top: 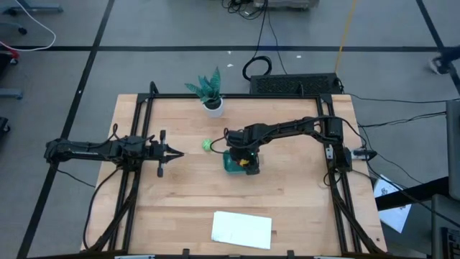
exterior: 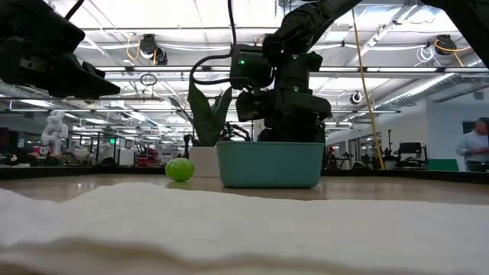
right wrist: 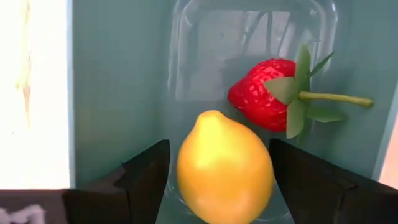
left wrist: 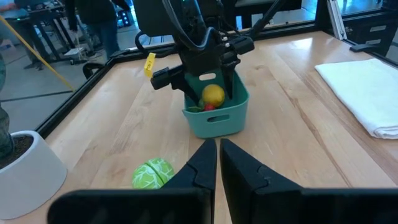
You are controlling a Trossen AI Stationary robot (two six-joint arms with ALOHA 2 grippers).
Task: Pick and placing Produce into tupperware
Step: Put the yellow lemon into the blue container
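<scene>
The teal tupperware (top: 231, 165) (exterior: 270, 164) (left wrist: 217, 119) stands at the table's middle. The yellow lemon (right wrist: 224, 165) (left wrist: 213, 95) and the red strawberry (right wrist: 264, 93) are inside it. My right gripper (right wrist: 217, 155) (top: 244, 157) points down into it, open, with one finger on each side of the lemon. The round green piece (top: 207, 144) (exterior: 179, 169) (left wrist: 153, 174) rests on the wood left of the container. My left gripper (left wrist: 217, 162) (top: 176, 152) hovers shut left of the green piece. My right gripper comes from above with its fingers (right wrist: 146, 174) flanking the lemon inside the tupperware. A strip of teal shows between one finger and the lemon. Whether the other finger touches it, I cannot tell.
A potted green plant (top: 210, 90) in a white pot (left wrist: 25, 162) stands near the far edge. A flat white sheet (top: 242, 229) (left wrist: 367, 93) lies by the near edge. Bare wood lies between the left gripper and the container. Dark frame rails run along both table sides.
</scene>
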